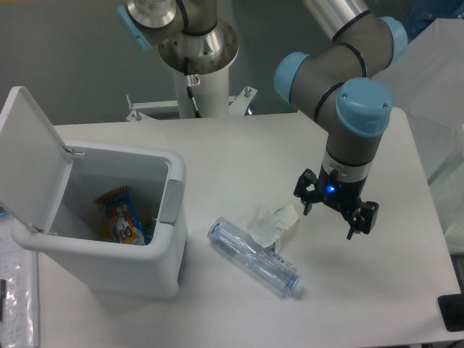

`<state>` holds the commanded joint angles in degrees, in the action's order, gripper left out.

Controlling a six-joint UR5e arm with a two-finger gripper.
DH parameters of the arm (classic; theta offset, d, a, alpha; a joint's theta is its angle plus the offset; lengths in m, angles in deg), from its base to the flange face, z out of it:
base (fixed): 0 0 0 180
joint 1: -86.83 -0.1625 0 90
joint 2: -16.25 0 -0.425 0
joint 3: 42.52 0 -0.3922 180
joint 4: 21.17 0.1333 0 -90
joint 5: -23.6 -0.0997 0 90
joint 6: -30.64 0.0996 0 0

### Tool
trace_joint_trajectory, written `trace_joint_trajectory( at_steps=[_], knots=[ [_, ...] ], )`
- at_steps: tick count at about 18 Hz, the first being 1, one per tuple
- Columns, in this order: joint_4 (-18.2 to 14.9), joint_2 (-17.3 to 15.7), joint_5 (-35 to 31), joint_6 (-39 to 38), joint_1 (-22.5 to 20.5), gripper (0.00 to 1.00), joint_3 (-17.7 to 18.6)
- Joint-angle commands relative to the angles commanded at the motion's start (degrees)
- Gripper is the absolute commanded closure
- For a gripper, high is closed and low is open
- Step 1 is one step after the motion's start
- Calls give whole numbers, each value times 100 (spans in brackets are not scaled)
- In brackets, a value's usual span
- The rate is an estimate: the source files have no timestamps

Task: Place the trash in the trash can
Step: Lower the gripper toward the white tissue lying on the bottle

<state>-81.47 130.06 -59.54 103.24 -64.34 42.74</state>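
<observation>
The clear crinkled plastic bottle [254,257] lies on its side on the white table, white cap toward the front right. The crumpled white tissue wad [270,221] lies against its far side. The white trash can [168,250] stands at the left with its flip lid [29,156] open and upright and a grey tab [172,201] on its rim. My gripper [330,222] hangs above the table to the right of the tissue, fingers spread and empty, pointing down.
A colourful orange-and-blue snack wrapper [122,217] lies inside the trash can. The robot's base column [197,65] stands at the table's back edge. A black object [453,312] sits at the front right corner.
</observation>
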Motion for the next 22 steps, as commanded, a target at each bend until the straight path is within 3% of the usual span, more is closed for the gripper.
trace_joint_trajectory(
  at_steps=[9, 14, 22],
  knots=[
    [79, 62, 61, -536, 79, 0, 105],
    [1124, 79, 70, -808, 114, 0, 886],
    [1125, 210, 9, -773, 368, 0, 1494]
  ],
)
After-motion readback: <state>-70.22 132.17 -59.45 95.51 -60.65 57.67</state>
